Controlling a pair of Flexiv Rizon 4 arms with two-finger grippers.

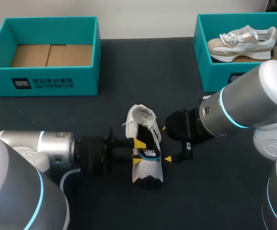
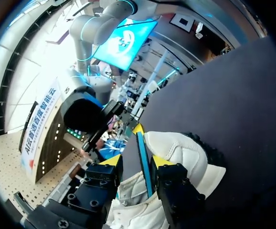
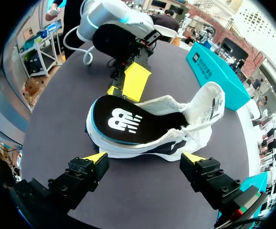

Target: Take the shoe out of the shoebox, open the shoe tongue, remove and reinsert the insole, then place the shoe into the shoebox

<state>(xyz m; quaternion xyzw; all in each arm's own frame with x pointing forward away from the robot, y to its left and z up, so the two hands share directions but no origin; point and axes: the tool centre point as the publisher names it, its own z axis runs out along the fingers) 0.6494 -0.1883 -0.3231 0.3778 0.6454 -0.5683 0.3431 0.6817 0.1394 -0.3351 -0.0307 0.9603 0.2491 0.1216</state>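
- I am looking down on a dark table [image 1: 109, 110] with two teal boxes at its far edge: an empty shoebox [image 1: 42, 81] beyond my left arm and a second box [image 1: 215, 76], holding another sneaker [image 1: 241, 43], beyond my right arm.
- The shoe [image 1: 143, 124] is out of its box and lying on the table between my two grippers, touching the left one and just short of the right.
- My left gripper [image 1: 138, 152] is coming in from the shoe's one side. Its yellow-tipped fingers are standing close together, and they appear to be clamping the shoe's side wall and the teal-edged rim of the insole [image 1: 146, 153].
- My right gripper [image 1: 166, 143] is facing the shoe from the opposite side with its fingers spread wide, touching nothing.
- The shoe's long axis is running crosswise to the right gripper, parallel to the line between its two fingertips, so I am meeting it broadside.
- The black insole face is turning towards the right gripper, and the white tongue [image 3: 209, 102] is standing folded up ahead of one right finger.
- I am judging the right gripper the free one for taking the insole, and it would need to rotate or narrow first.
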